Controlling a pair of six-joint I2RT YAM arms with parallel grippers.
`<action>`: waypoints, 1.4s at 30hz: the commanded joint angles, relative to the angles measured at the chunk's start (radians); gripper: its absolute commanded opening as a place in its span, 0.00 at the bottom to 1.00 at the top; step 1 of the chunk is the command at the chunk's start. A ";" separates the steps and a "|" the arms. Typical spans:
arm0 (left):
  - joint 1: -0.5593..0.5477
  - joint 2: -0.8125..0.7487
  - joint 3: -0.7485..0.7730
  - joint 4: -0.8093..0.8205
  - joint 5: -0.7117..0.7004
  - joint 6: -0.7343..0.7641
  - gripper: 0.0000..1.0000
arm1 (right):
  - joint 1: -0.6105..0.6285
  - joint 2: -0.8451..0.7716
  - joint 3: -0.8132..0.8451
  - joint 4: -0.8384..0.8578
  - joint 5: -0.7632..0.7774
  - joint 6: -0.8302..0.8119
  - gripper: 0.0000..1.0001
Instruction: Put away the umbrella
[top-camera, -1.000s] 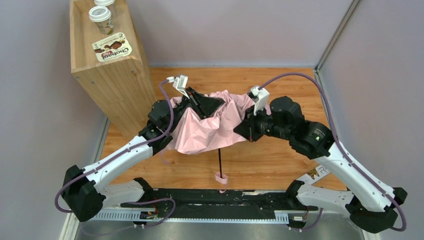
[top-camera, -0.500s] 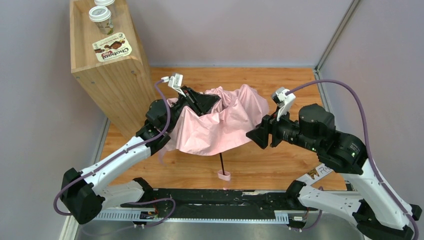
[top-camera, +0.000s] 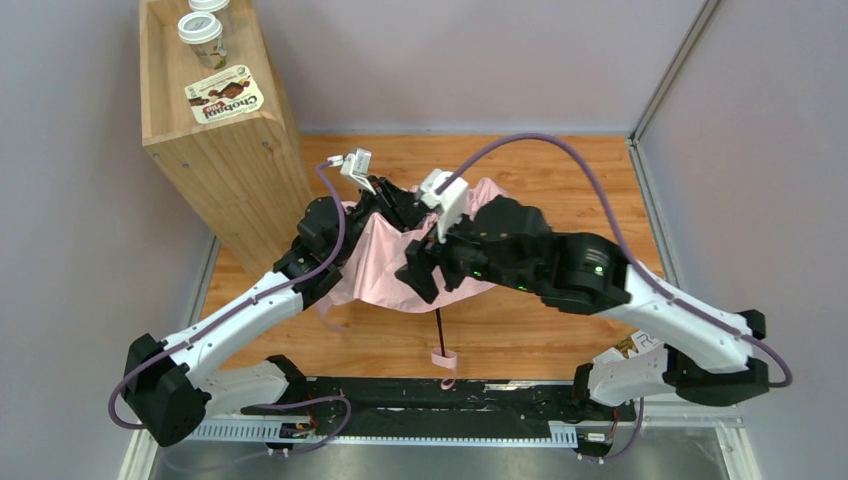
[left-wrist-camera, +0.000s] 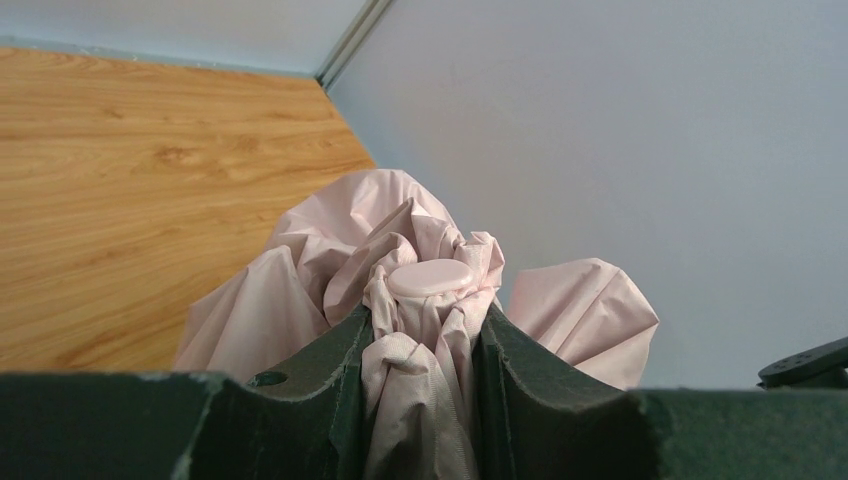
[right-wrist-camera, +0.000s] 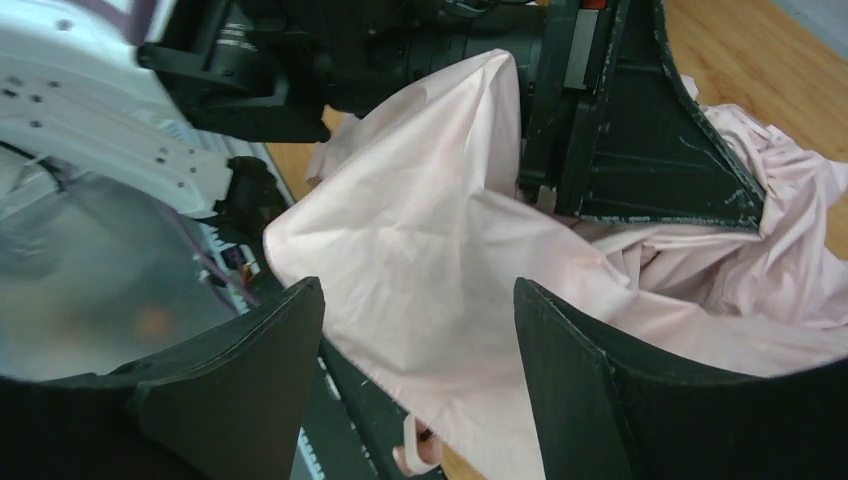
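The umbrella (top-camera: 372, 262) is a half-collapsed pale pink canopy in the middle of the wooden table, with its black shaft (top-camera: 440, 325) and pink strap (top-camera: 443, 357) hanging toward the near edge. My left gripper (top-camera: 393, 203) is shut on the bunched fabric just below the umbrella's round pink cap (left-wrist-camera: 430, 277), holding that end up. My right gripper (top-camera: 418, 268) hovers over the canopy's near side. In the right wrist view the gripper (right-wrist-camera: 415, 300) is open, with smooth pink fabric (right-wrist-camera: 430, 230) beyond the gap and nothing between the fingers (right-wrist-camera: 600, 370).
A tall wooden box (top-camera: 215, 140) stands at the back left, close to my left arm, with two lidded cups (top-camera: 201, 30) and a yoghurt lid on top. Grey walls close in at the back and right. A black rail (top-camera: 430, 395) runs along the near edge.
My right gripper let go of the canopy's right side and opened, pulled back to the right, then swung left over the canopy's near side. The left gripper kept its hold.
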 joint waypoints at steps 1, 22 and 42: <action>0.005 -0.019 0.061 0.035 -0.008 -0.024 0.00 | 0.012 0.085 0.038 0.059 0.165 -0.068 0.72; 0.014 -0.056 -0.069 0.460 0.340 0.011 0.00 | -0.160 -0.223 -0.267 -0.004 0.140 -0.220 0.01; 0.014 -0.097 -0.063 0.381 0.228 0.086 0.00 | -0.158 -0.381 -0.456 0.181 -0.236 0.159 0.64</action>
